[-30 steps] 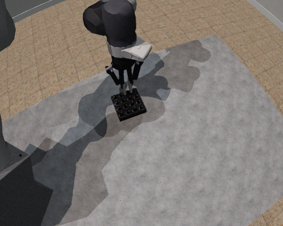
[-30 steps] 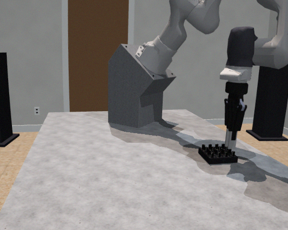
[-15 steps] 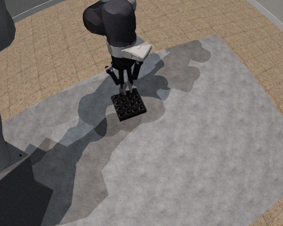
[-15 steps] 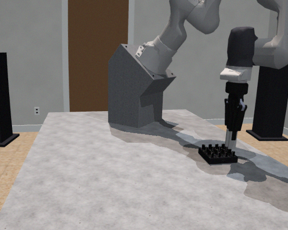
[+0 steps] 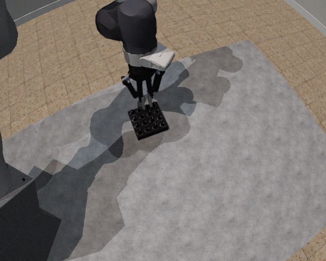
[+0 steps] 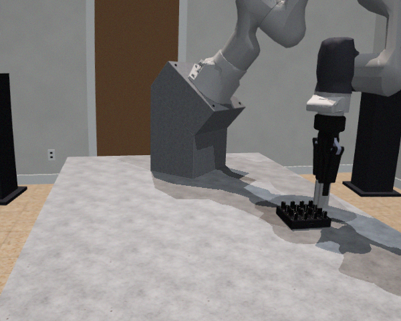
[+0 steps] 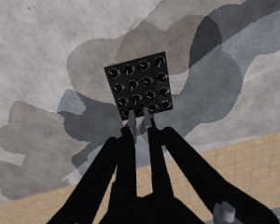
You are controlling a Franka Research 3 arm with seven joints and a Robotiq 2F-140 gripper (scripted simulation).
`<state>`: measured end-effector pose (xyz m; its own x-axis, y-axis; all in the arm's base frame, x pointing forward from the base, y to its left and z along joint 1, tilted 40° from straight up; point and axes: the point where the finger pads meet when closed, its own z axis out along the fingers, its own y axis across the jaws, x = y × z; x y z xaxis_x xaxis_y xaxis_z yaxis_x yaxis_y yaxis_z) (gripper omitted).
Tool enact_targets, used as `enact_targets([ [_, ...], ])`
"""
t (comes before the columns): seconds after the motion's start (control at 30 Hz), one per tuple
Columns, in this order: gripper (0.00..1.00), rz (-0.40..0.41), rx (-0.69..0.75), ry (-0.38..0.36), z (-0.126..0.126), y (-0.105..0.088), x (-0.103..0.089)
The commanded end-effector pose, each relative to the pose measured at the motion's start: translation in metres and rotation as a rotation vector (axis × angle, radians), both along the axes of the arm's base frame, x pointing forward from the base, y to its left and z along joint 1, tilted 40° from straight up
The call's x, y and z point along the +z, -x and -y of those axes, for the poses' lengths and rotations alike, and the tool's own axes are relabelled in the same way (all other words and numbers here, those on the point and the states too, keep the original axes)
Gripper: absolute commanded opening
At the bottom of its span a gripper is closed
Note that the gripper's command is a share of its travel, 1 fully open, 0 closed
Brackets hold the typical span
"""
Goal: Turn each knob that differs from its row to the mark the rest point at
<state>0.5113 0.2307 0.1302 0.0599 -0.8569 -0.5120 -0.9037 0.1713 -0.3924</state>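
The black knob box (image 5: 153, 132) (image 6: 311, 225) (image 7: 137, 75) stands flat on the table, with four rows of black knobs. Their white marks and lines show only in part, and I cannot read the printed names. My gripper (image 5: 146, 107) (image 6: 321, 207) (image 7: 139, 115) points down at the box edge that is far in the top view. Its fingertips stand a little apart, one on each side of a middle knob (image 5: 147, 106) of that edge row. They look narrowly open; contact with the knob is not visible. The fingers partly hide this knob and its line.
The grey table (image 5: 213, 168) (image 6: 142, 241) carries the arm's angular base (image 6: 173, 131). Neighbouring knobs stand close beside the fingertips. The table edge runs a short way behind the box in the top view. Shadows of the arm fall over the box.
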Motion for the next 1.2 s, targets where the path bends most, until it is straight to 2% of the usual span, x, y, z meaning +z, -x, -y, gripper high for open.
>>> enact_targets([
  [0.0, 0.12, 0.003, 0.003, 0.002, -0.0009, -0.0003, 0.0003],
  [0.63, 0.12, 0.003, 0.003, 0.002, -0.0012, -0.0005, 0.0],
  [1.17, 0.12, 0.003, 0.003, 0.002, -0.0059, -0.0047, -0.0075],
])
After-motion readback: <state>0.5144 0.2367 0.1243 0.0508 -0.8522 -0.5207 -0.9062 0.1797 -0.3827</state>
